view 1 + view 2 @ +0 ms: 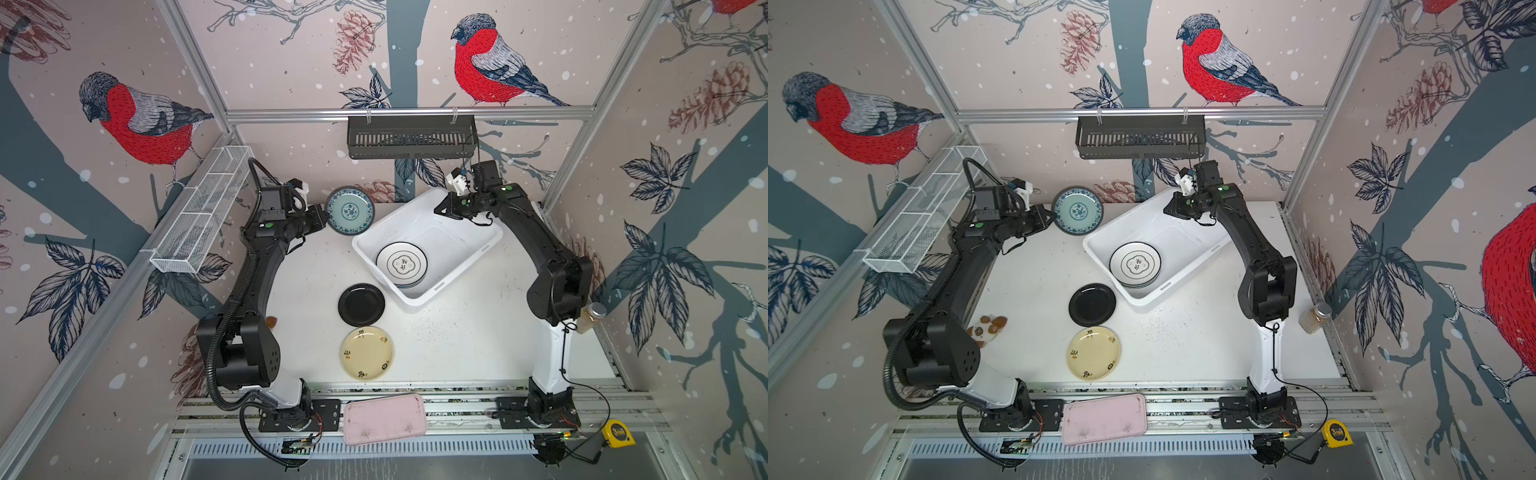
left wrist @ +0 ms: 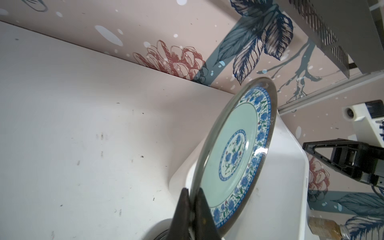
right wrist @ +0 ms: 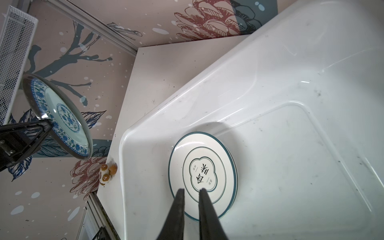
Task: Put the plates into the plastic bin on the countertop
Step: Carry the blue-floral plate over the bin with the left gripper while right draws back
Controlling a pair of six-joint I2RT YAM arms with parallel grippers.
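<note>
Pinching the teal plate [image 1: 350,210] by its rim, the left gripper [image 1: 323,216] holds it aloft just left of the plastic bin [image 1: 453,245]; the right gripper [image 3: 192,190], jaws narrowly parted, empty, hovers over the bin.

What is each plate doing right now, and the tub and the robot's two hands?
plastic bin: upright, partly filled.
teal plate: lifted, tilted, pinched at its rim, outside the bin.
black plate: flat on the countertop.
pale yellow plate: flat on the countertop.
black-rimmed plate: top of a stack inside the bin.
left gripper: shut on the teal plate.
right gripper: slightly open, empty, above the bin.
</note>
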